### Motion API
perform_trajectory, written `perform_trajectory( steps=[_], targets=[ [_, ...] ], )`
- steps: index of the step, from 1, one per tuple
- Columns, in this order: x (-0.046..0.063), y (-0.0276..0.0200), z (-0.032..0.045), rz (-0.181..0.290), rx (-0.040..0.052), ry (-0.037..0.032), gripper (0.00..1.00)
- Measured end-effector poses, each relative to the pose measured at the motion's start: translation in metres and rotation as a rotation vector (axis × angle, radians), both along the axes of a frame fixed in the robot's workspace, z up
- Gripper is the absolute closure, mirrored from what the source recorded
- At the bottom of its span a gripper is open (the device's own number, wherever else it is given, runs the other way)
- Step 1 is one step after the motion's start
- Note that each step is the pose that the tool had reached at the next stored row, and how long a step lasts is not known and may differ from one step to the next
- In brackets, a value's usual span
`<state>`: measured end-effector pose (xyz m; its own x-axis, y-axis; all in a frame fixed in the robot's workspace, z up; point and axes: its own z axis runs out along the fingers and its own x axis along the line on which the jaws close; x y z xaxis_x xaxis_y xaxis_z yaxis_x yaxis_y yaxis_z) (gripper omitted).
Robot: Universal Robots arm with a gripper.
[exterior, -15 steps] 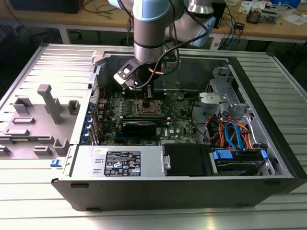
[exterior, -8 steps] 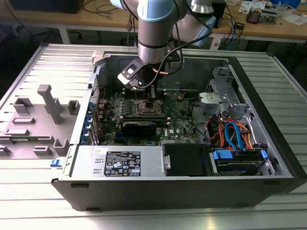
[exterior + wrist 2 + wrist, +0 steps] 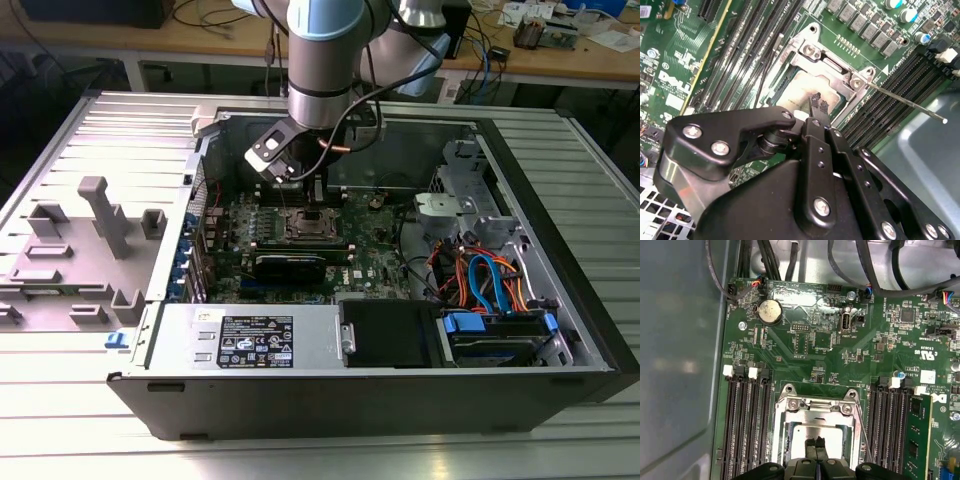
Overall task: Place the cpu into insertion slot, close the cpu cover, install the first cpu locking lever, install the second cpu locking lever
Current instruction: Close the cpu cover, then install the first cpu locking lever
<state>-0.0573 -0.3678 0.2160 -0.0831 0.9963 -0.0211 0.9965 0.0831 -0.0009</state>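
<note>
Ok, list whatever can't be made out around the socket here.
First wrist view: the cpu cover and cpu are partly cut off by the picture's edge and covered by the hand.
Second wrist view: the hand's black body hides part of the cpu cover; contact with the cpu cannot be told.
Exterior view: cpu and cpu cover are too small to tell apart.

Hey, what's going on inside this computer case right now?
A robot arm is working inside an open computer case. Its end effector, shut and holding nothing, is right over the insertion slot. The cpu sits there and the cpu cover appears lowered around it. One thin locking lever juts out, not yet latched.
</note>
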Motion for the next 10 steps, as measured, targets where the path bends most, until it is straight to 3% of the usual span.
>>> perform_trajectory(
  steps=[10],
  targets=[
    [0.0, 0.0, 0.0001, -0.001, -0.0001, 0.0001, 0.89]
  ],
)
